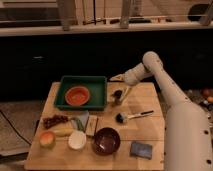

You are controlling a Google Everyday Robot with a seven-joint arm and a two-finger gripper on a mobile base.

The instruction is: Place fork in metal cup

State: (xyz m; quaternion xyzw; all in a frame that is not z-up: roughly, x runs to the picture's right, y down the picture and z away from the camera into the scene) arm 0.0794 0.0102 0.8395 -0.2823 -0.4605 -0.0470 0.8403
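The metal cup (118,96) is a small dark cylinder standing on the wooden table (150,100), just right of the green tray. The slim pale tan strip that leans up and to the right by the cup is one of my gripper's open fingers. My gripper (118,79) hangs at the end of the white arm, just above and behind the cup.
A green tray (99,85) holds an orange bowl (77,95). A black-headed brush with a white handle (133,116) lies right of centre. At the front are a white bowl (77,140), a maroon bowl (106,141), a grey-blue sponge (141,149), grapes (54,121) and fruit (47,138).
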